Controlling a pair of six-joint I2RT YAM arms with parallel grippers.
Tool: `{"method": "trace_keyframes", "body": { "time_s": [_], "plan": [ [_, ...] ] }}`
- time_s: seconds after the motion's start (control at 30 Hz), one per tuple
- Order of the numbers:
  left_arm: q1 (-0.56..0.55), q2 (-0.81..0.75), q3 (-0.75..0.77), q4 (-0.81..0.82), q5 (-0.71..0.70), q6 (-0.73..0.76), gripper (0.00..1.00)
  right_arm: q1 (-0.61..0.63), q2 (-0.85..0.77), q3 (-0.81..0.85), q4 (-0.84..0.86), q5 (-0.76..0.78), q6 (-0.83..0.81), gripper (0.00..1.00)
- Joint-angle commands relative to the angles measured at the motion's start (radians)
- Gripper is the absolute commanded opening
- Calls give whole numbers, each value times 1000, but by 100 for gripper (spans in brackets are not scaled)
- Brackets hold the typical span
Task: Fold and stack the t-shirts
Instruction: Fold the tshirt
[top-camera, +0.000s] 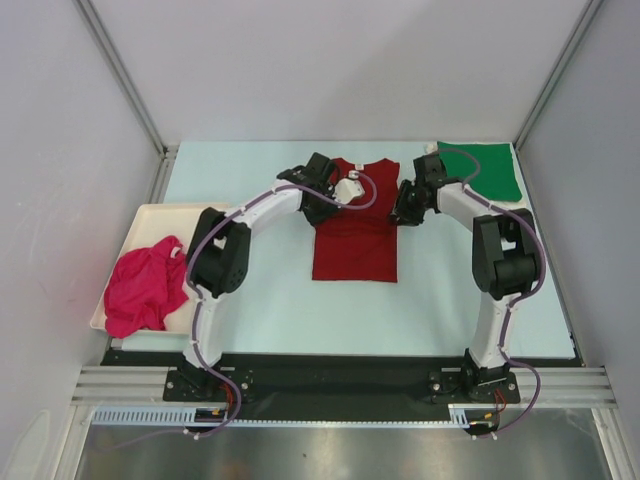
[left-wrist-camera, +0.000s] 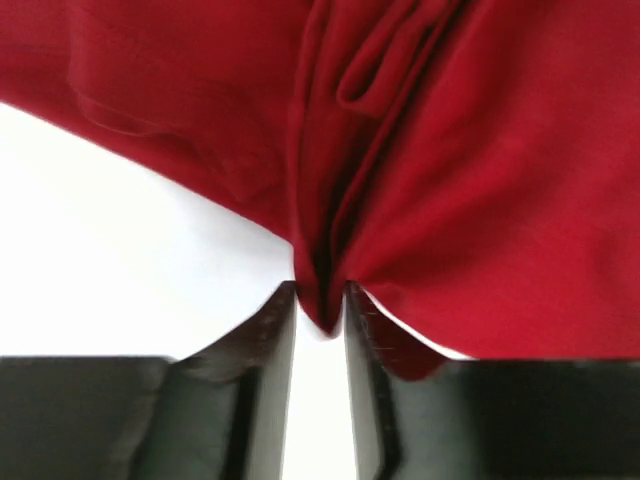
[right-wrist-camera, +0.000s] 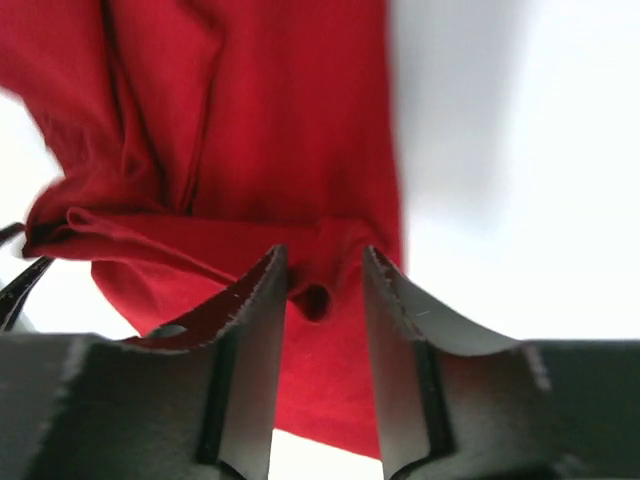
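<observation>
Green cloth t-shirt (top-camera: 485, 170): folded, set aside. Dark red cloth t-shirt (top-camera: 355, 245): mid-fold, being let go by left gripper (left-wrist-camera: 320, 300) and right gripper (right-wrist-camera: 322, 280). Bright pink cloth t-shirt (top-camera: 145, 285): crumpled in shallow cream tray (top-camera: 145, 215), outstanding. Stack not started.

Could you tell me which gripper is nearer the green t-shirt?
Right. The right gripper is letting go of the red t-shirt's edge facing the green t-shirt; the left gripper is letting go of the opposite edge.

Both arms rise from their bases toward 12 o'clock and elbow inward, the left gripper (left-wrist-camera: 320, 300) letting go of the dark red t-shirt (top-camera: 355, 245) at its 10 o'clock shoulder, the right gripper (right-wrist-camera: 325, 268) releasing its 2 o'clock shoulder.
</observation>
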Motion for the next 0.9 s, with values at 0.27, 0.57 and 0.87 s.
{"method": "trace_keyframes", "body": {
  "time_s": [0.27, 0.57, 0.87],
  "plan": [
    [63, 7, 195, 78, -214, -127, 45, -39, -203, -34, 19, 205, -26, 43],
    [-194, -516, -649, 280, -39, 201, 53, 108, -416, -429, -1, 105, -32, 62],
    [-237, -458, -723, 303, -20, 184, 61, 136, -418, -563, 96, 61, 49, 60]
  ]
}}
